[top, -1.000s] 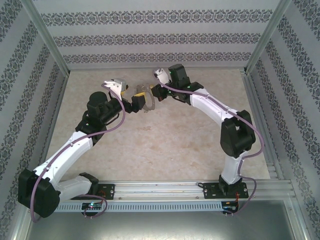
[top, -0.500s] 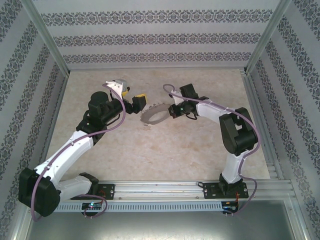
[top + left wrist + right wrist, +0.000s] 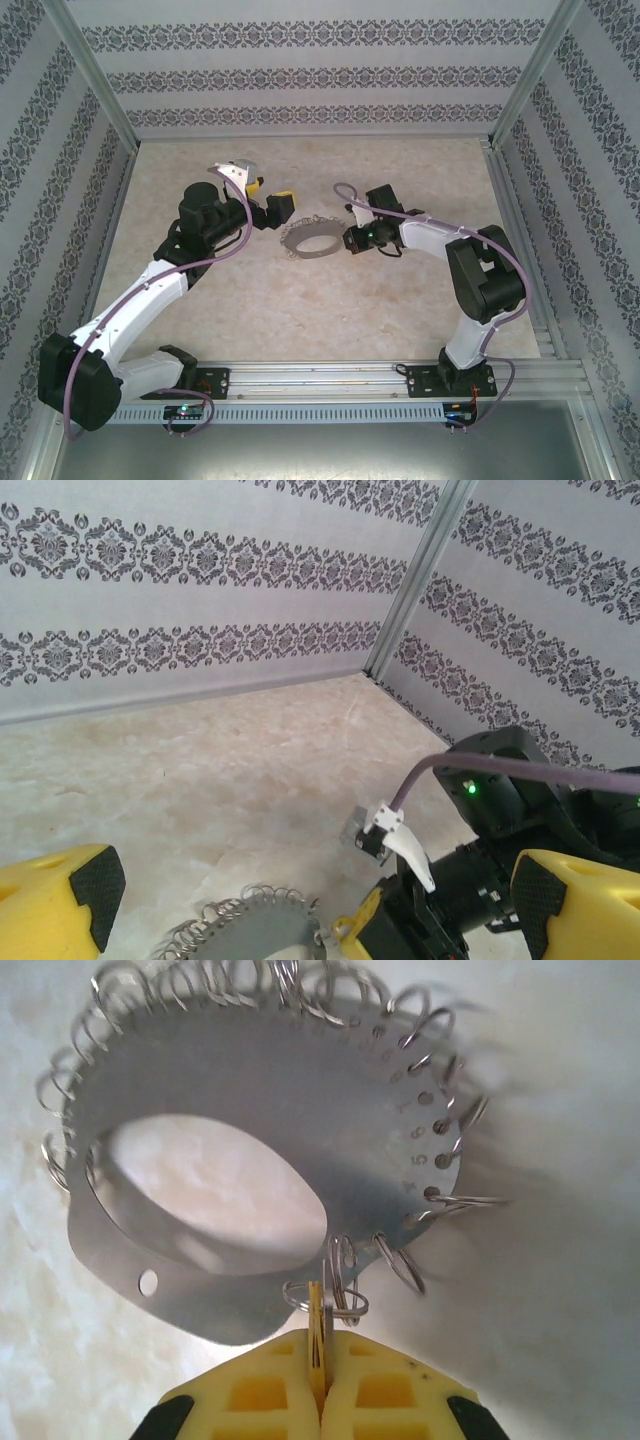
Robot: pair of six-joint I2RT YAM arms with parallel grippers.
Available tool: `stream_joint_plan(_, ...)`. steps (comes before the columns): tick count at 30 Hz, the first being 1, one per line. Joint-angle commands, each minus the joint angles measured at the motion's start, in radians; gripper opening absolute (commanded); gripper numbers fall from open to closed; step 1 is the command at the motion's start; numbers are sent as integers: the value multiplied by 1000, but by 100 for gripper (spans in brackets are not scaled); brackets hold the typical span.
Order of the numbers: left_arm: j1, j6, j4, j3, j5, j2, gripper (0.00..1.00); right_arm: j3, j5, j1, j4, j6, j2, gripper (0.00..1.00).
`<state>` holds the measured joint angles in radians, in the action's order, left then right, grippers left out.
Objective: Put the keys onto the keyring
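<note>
The keyring [image 3: 312,240] is a flat grey metal loop edged with several small wire rings, low over the table's middle. My right gripper [image 3: 352,238] is at its right edge. In the right wrist view its yellow fingers [image 3: 250,1390] are shut on a thin brass-gold key [image 3: 316,1315] seen edge-on. A small wire ring of the keyring [image 3: 230,1090] loops around the key's tip. My left gripper [image 3: 272,195] stands open, up and to the left of the loop, holding nothing. The left wrist view has the keyring [image 3: 255,935] low between the open fingers [image 3: 60,895].
Patterned walls and metal frame posts [image 3: 85,75] close in the beige table [image 3: 330,300] on three sides. A rail [image 3: 330,380] with both arm bases runs along the near edge. The right arm's purple cable [image 3: 480,765] crosses the left wrist view.
The right gripper has pulled the keyring away from the left gripper, down and toward the near right. The right arm has folded lower. The left gripper stayed open and barely moved.
</note>
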<state>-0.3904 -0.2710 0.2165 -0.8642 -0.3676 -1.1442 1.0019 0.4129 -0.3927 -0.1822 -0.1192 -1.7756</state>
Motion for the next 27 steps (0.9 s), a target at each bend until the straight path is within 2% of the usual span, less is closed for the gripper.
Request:
stream_joint_plan(1, 11, -16, -23, -41, -30, -8, 100, -40, 33, -1, 18, -38, 27, 0)
stream_joint_plan(8, 11, -19, -42, -58, -50, -17, 100, -115, 77, -48, -5, -52, 58, 0)
stream_joint_plan(9, 11, -20, -47, -58, -53, -17, 100, -132, 83, -58, -8, -56, 78, 4)
stream_joint_plan(12, 12, -20, -56, -59, -57, -13, 100, -197, 78, -70, -26, -80, 171, 33)
stream_joint_plan(14, 11, -20, -69, -63, -64, -7, 100, -247, 64, -69, -48, -100, 264, 48)
stream_joint_plan(16, 10, -17, -83, -67, -66, 3, 100, -295, 53, -54, -73, -128, 380, 67)
stream_joint_plan(17, 11, -16, -92, -69, -70, 7, 100, -313, 55, -44, -83, -140, 431, 72)
stream_joint_plan(23, 11, -17, -124, -57, -59, 53, 100, -346, 37, 11, -154, -207, 721, 97)
stream_joint_plan(27, 11, -11, -106, -12, -8, 108, 100, -303, -35, 20, -181, -232, 813, 98)
